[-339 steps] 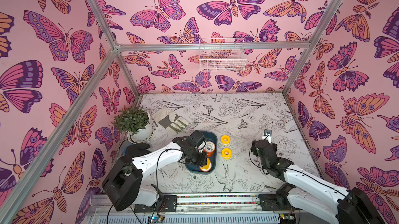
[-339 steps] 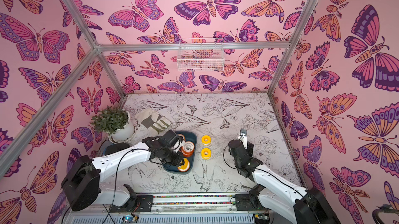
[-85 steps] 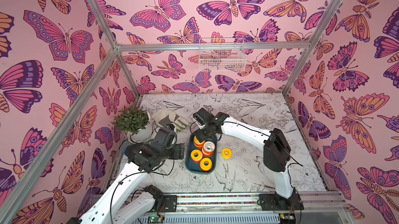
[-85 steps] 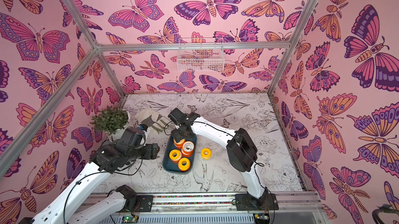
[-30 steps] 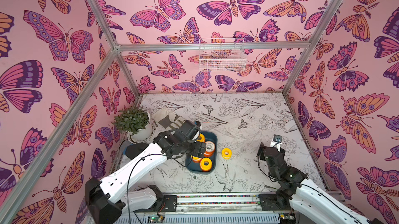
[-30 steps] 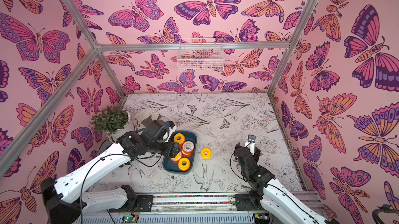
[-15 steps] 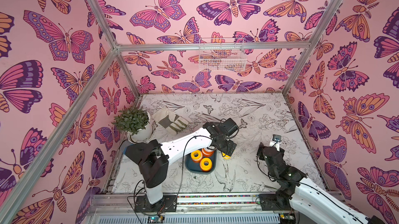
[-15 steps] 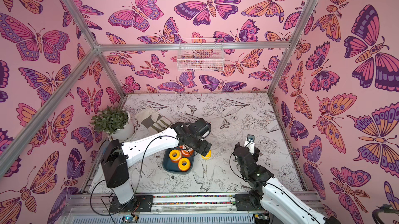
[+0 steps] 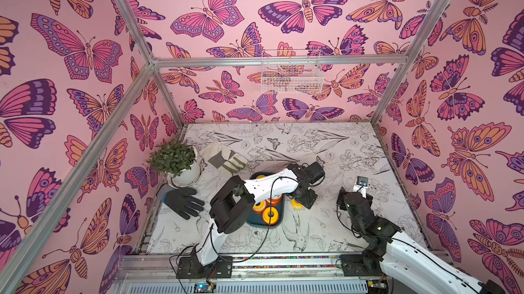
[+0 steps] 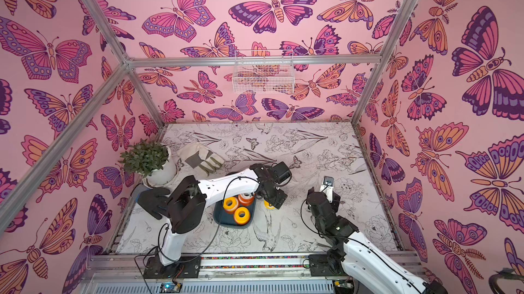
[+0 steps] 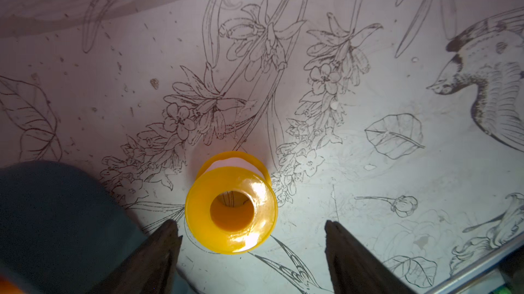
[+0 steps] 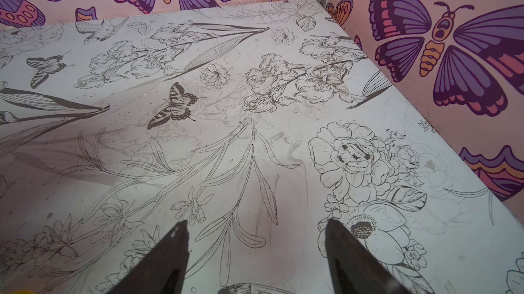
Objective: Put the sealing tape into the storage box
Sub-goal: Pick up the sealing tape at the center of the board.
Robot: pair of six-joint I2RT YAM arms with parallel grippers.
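The storage box [image 9: 252,222] [image 10: 221,221] is a dark teal tray at the table's front middle, with orange sealing tape spools [image 9: 270,216] [image 10: 241,216] lying in it. My left arm reaches over the box. One yellow sealing tape spool [image 11: 231,210] [image 9: 297,204] [image 10: 268,205] lies flat on the table just right of the box. My left gripper [image 11: 252,236] [image 9: 305,199] hangs open just above this spool, which sits ahead of the fingertips, untouched. My right gripper [image 12: 255,227] [image 9: 360,190] is open over bare table at the right.
At the left stand a potted plant [image 9: 178,162], a black glove [image 9: 184,200] and a pale work glove [image 9: 224,159]. A white wire basket [image 9: 292,77] hangs on the back wall. The box's corner [image 11: 56,221] lies close beside one left finger.
My left arm has swung from the box's left side across it to the loose yellow spool on the right. The right arm has drawn back from the box to the right.
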